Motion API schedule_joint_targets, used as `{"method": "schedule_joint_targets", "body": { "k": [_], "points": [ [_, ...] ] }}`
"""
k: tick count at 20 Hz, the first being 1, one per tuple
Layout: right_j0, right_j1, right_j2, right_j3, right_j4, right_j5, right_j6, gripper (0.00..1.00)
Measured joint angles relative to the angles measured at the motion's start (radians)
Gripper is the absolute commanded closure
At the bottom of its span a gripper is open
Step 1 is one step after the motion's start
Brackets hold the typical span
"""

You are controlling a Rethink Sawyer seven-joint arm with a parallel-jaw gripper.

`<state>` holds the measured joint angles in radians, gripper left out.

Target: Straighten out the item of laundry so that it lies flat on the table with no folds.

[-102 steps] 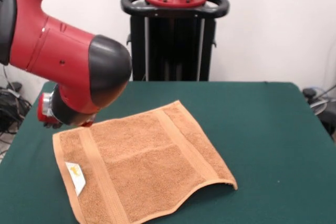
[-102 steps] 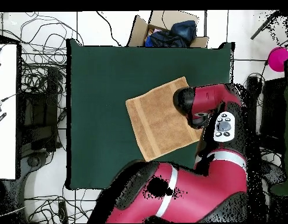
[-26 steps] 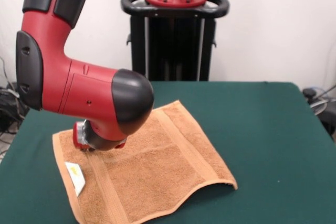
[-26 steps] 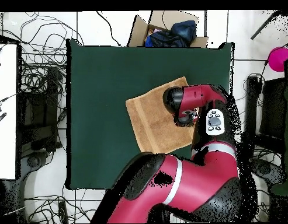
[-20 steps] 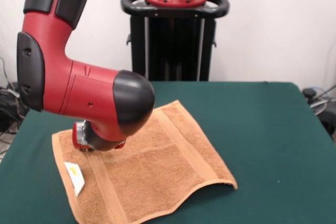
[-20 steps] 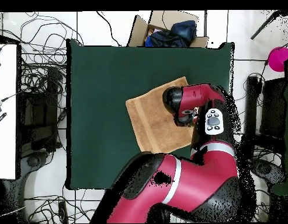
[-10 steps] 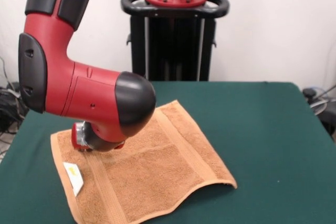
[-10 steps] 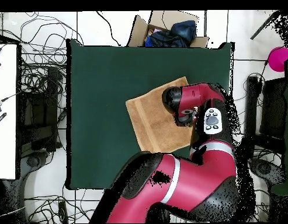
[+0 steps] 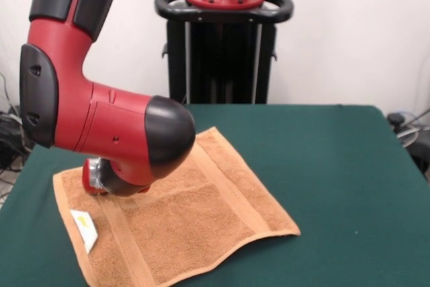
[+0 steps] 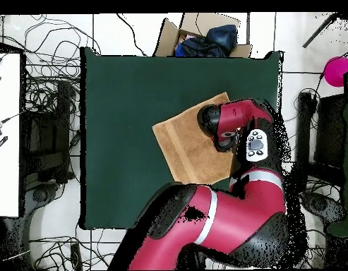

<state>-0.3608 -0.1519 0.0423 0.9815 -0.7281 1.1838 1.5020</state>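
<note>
The orange-tan towel (image 9: 201, 213) lies spread open on the green table (image 9: 336, 166), at the left front in the front view. Its band stripes run across both ends and its white tag (image 9: 84, 225) lies near the left edge. The front edge is wavy and the right front corner sits slightly raised. My gripper (image 9: 95, 177) is down on the towel's far left part, mostly hidden under the red and black arm. In the overhead view the arm covers the right part of the towel (image 10: 183, 141) on the table (image 10: 120, 106).
The black pedestal (image 9: 225, 52) stands behind the table's far edge. In the overhead view a cardboard box with blue cloth (image 10: 205, 39) sits past the top edge, cables (image 10: 49, 92) lie at the left, and a pink object (image 10: 337, 70) is at the right.
The arm has moved down and to the right, then a little back to the left in the front view, and the towel has slid and turned with it. Its left corner and tag moved left.
</note>
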Motion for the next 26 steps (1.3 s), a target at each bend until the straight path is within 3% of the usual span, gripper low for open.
{"method": "schedule_joint_targets", "body": {
  "k": [26],
  "points": [
    [-0.015, 0.021, 0.001, -0.053, -0.058, 0.017, 0.000, 1.00]
  ]
}}
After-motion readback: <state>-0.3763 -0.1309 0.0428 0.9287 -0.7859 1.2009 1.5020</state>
